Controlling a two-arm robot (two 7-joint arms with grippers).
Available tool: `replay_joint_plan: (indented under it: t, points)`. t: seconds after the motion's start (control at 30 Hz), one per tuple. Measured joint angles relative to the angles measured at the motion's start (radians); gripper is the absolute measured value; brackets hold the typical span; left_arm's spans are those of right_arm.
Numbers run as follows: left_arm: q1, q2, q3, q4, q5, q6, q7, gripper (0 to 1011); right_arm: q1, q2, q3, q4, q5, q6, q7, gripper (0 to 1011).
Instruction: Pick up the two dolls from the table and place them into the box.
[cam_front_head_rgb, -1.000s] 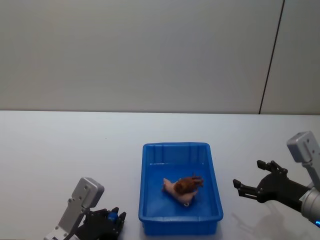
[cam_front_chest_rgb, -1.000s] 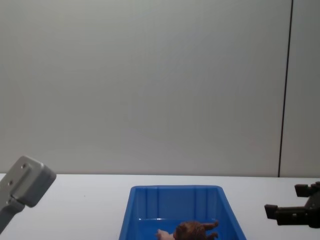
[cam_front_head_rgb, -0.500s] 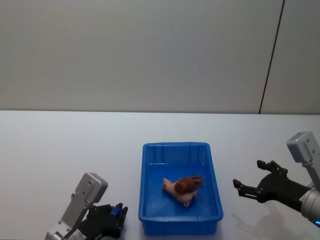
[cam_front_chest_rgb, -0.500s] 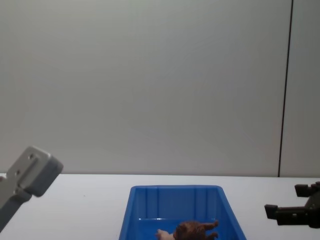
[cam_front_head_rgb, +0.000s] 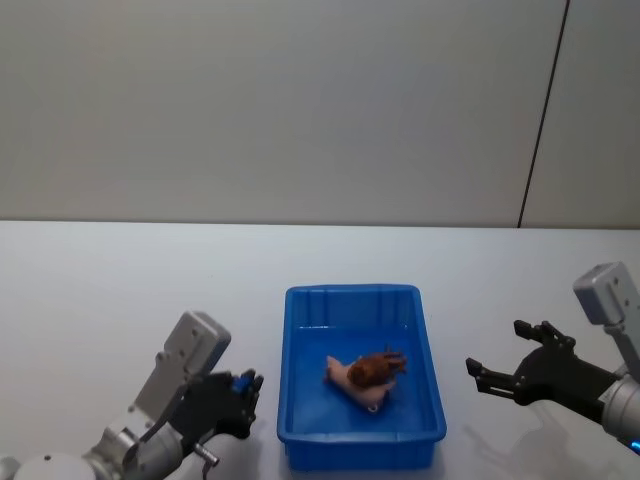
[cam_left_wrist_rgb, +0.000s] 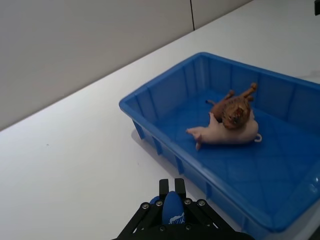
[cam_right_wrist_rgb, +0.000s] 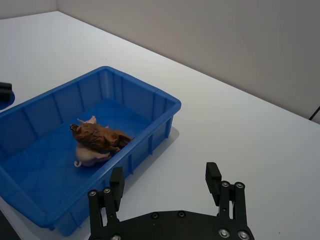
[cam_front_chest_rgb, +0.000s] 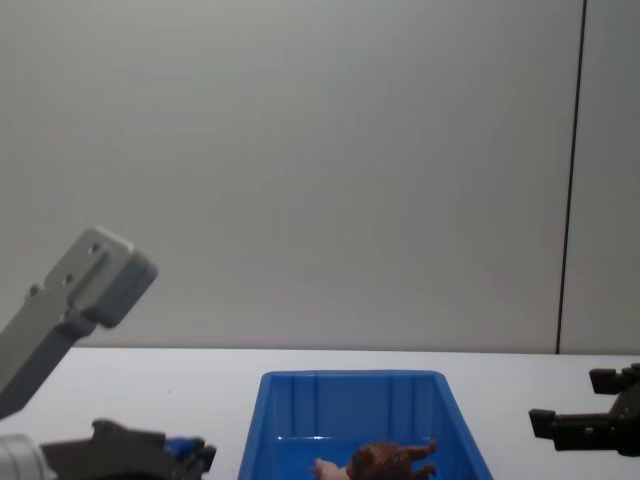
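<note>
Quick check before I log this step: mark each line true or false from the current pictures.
1. Both dolls lie inside the box. True: the brown doll and the pink doll are in it.
2. The brown doll rests on top of the pink doll. True.
3. The right pincer is shut on a doll. False: it is open and empty, beside the box over the table.
4. The left pincer is reaching inside the box. False: it is outside, on the box's left.
5. The box has tipped onto its side. False: it sits flat, open side up.
</note>
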Motion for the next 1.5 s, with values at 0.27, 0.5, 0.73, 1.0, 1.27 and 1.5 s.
replay_joint_plan:
  t: [0.27, 0.5, 0.73, 1.0, 1.27, 1.5]
  points:
    - [-0.041, -0.025, 0.0, -0.015, 0.054, 0.007, 0.014, 55, 0.0, 0.0, 0.0, 0.0, 0.0, 0.0, 0.0, 1001]
    - [-0.075, -0.057, 0.011, -0.017, 0.089, -0.001, 0.015, 55, 0.0, 0.0, 0.0, 0.0, 0.0, 0.0, 0.0, 1001]
    - [-0.103, -0.09, 0.024, -0.007, 0.104, -0.019, 0.008, 55, 0.0, 0.0, 0.0, 0.0, 0.0, 0.0, 0.0, 1001]
    - [-0.132, -0.129, 0.04, 0.017, 0.109, -0.046, -0.005, 203, 0.0, 0.0, 0.0, 0.0, 0.0, 0.0, 0.0, 1001]
    - [-0.15, -0.155, 0.051, 0.033, 0.11, -0.081, -0.013, 434, 0.0, 0.0, 0.0, 0.0, 0.0, 0.0, 0.0, 1001]
    - [-0.146, -0.155, 0.051, 0.017, 0.106, -0.107, 0.004, 653, 0.0, 0.0, 0.0, 0.0, 0.0, 0.0, 0.0, 1001]
